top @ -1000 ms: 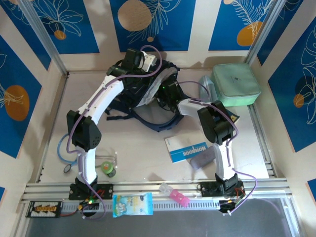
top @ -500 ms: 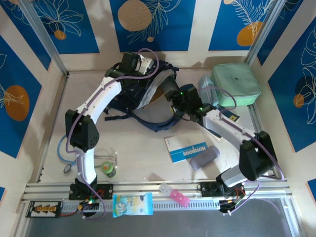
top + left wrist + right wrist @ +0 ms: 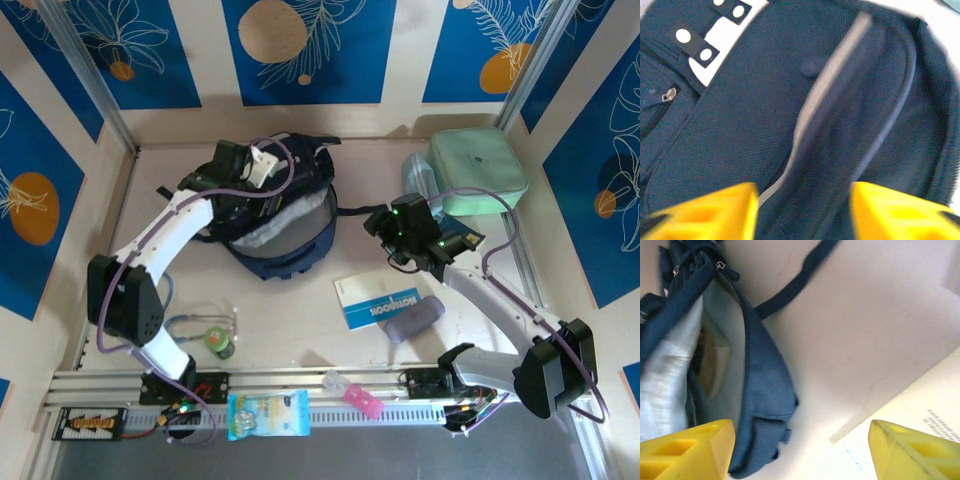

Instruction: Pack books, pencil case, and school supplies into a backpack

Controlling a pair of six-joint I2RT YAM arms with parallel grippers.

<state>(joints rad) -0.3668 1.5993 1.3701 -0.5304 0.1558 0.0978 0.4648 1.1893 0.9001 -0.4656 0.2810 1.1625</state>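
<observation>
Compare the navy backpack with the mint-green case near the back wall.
The backpack is navy, the case mint green. The backpack gapes open, showing pale lining; the case looks shut. The backpack lies slumped and irregular, the case is a neat rounded square. The backpack is larger than the case. Both lie on the table towards its back.

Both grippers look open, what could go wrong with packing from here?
With the left gripper and right gripper open, the large navy-blue fabric backpack has nothing holding its mouth, which may sag shut. The thin blue-and-white notebook lies flat, hard to pinch, and the soft grey pouch at its corner might get dragged.
</observation>
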